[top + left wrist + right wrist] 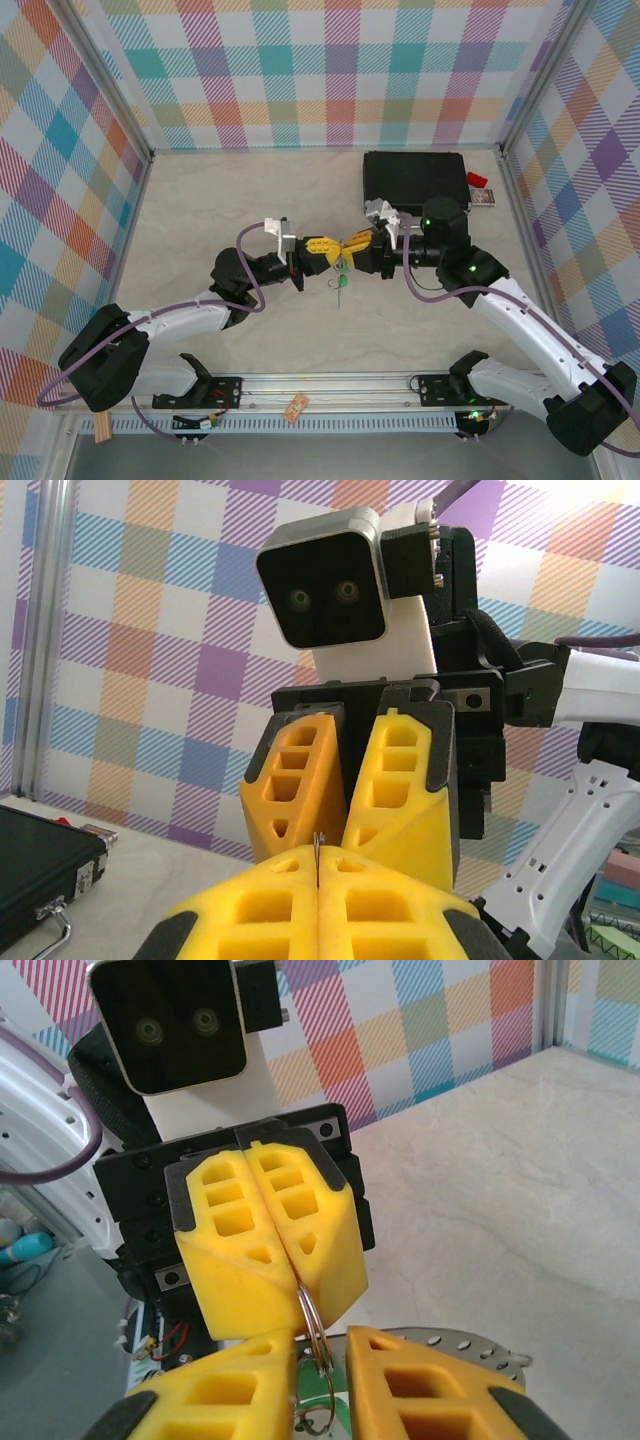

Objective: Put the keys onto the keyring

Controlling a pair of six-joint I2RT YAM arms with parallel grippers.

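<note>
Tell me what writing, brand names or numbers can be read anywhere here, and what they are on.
No text can be read in any view.
Orange tag by the near rail: print, if any, too small to read.
Small box beside the black case: too blurred to read.
Camera housing facing the left wrist view: plain, no lettering seen.

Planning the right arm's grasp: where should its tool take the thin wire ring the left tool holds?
Probably the free arc of the thin wire ring, below the shut left tool. Bring the right tool straight on from opposite, a finger on each side: the loop hangs edge-on in its gap.
</note>
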